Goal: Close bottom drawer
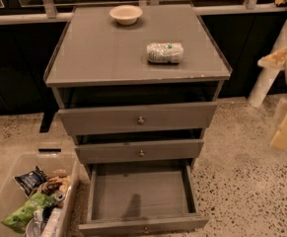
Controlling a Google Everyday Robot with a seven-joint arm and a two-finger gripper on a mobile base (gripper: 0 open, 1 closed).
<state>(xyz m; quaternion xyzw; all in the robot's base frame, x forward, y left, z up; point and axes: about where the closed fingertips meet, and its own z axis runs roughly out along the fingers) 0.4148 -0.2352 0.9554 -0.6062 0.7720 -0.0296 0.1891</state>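
The bottom drawer (139, 195) of the grey cabinet (108, 58) is pulled far out, showing a plain grey interior with nothing in it. Its slim front panel (108, 225) lies at the lower edge of the view, with a small round knob (145, 229) at its centre. My gripper (286, 126) appears as a blurred beige shape at the far right edge, beside the cabinet at about the height of the upper drawers. It is well apart from the bottom drawer and touches nothing.
The top drawer (138, 118) and middle drawer (140, 152) stand slightly out. A bowl (125, 14) and a lying can sit on the cabinet top. A clear bin of snacks (29, 201) stands on the floor at lower left. A white post (273, 70) is at right.
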